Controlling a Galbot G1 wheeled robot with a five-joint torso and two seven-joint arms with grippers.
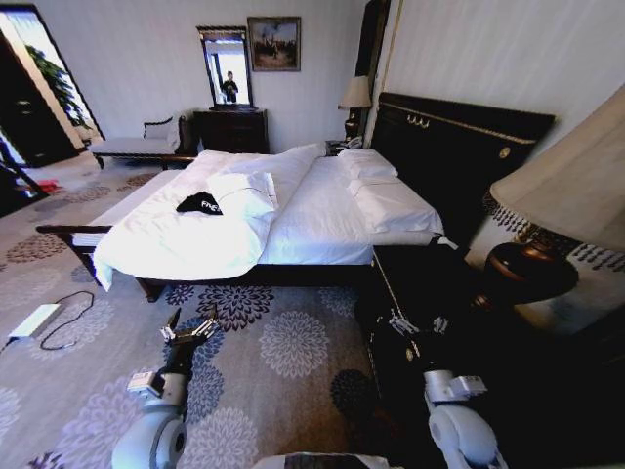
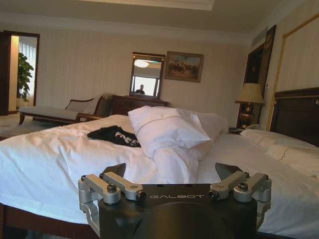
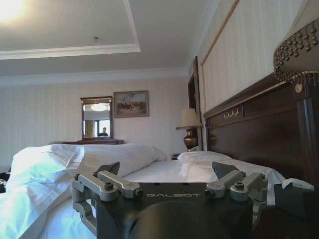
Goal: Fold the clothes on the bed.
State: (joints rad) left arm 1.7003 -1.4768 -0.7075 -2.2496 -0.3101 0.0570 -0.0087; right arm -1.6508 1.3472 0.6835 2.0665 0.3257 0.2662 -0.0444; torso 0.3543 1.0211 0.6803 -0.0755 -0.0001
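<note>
Crumpled black T-shirt (image 1: 199,204) on bed (image 1: 322,220)

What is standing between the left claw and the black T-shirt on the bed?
Nothing solid blocks the way. The left claw hangs open above the carpet, off the near side of the bed. The black T-shirt lies bunched on the white duvet, beside a white pillow, with bare duvet between it and the near edge.

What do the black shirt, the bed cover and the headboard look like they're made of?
The black T-shirt looks like soft matte knit, probably cotton: it lies limp and crumpled. The white duvet seems smooth woven fabric over padding, puffy with soft creases. The headboard appears dark polished wood, faintly glossy.
</note>
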